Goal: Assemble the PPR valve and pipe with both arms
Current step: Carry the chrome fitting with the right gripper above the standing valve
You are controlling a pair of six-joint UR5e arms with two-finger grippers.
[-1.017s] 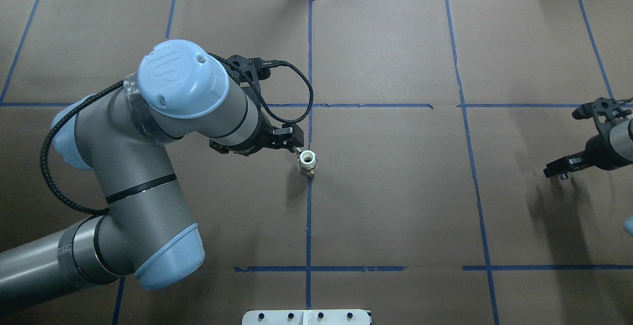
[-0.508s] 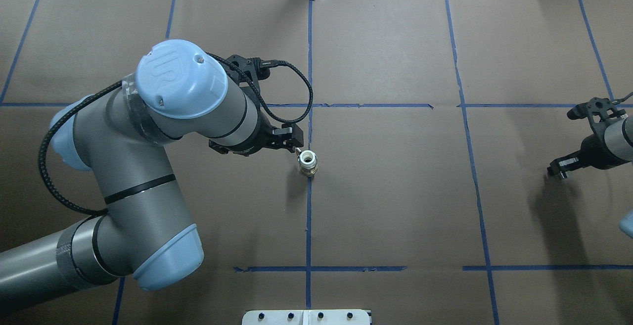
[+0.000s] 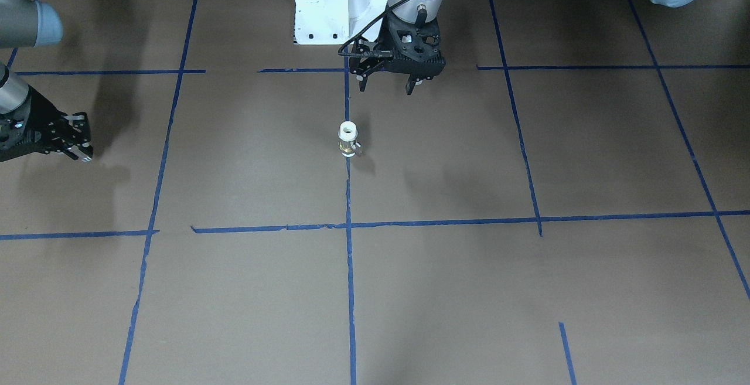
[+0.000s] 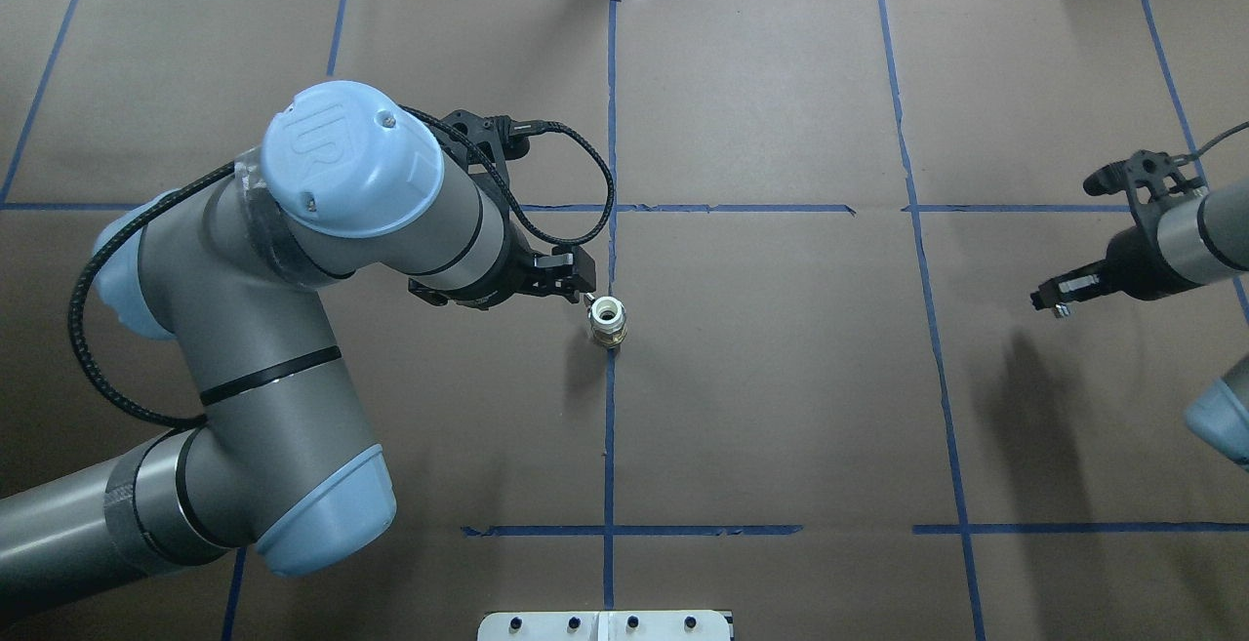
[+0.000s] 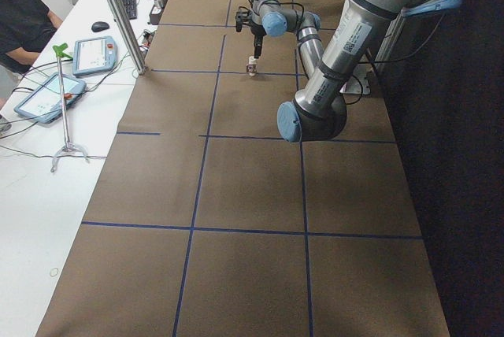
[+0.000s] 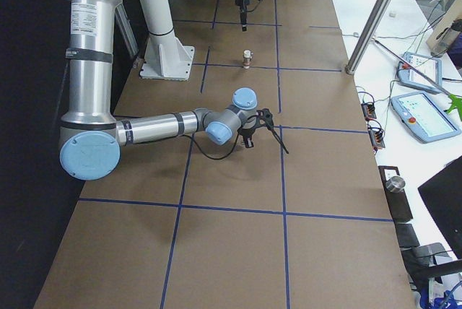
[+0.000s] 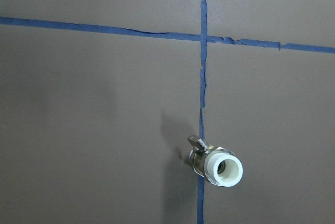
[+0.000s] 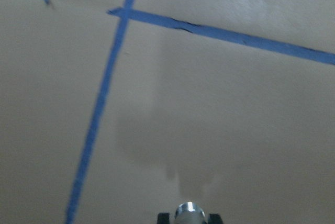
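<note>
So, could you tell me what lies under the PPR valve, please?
The PPR valve stands upright on the brown paper, on a blue tape line. Its base hides the contact spot itself.

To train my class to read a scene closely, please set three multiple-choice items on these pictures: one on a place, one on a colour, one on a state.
1. How is the PPR valve placed?
A. Upright on a blue tape line
B. On its side, away from any line
C. Lifted in the air

2. What colour is the valve's top collar?
A. Black
B. White
C. Red

3. What is the right hand doing?
A. Open and empty
B. Shut on the valve
C. Shut on the pipe

Answers:
1 A: the front-facing view shows it standing on the line.
2 B: a white ring faces the left wrist camera.
3 C: the right wrist view shows a silver end clamped in it, far from the valve.
</note>
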